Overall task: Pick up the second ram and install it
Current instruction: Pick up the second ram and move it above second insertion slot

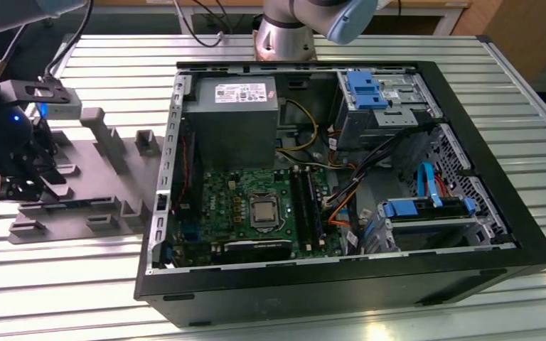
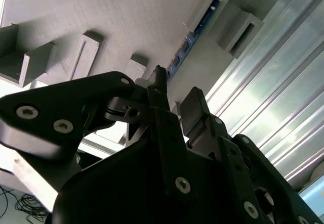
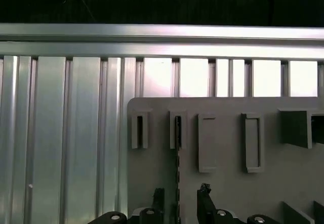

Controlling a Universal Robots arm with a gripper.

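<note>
Slatted bench, pick step: my tool hangs spread apart astride the second ram in its grey rack. Grip needs a square, centred squeeze imo.

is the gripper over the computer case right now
No, the gripper hangs over the gray holder tray, which lies on the exterior view's left of the computer case.

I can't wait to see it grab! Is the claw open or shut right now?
Gripper: open, one finger on each side of the second ram, not gripping it.
</note>
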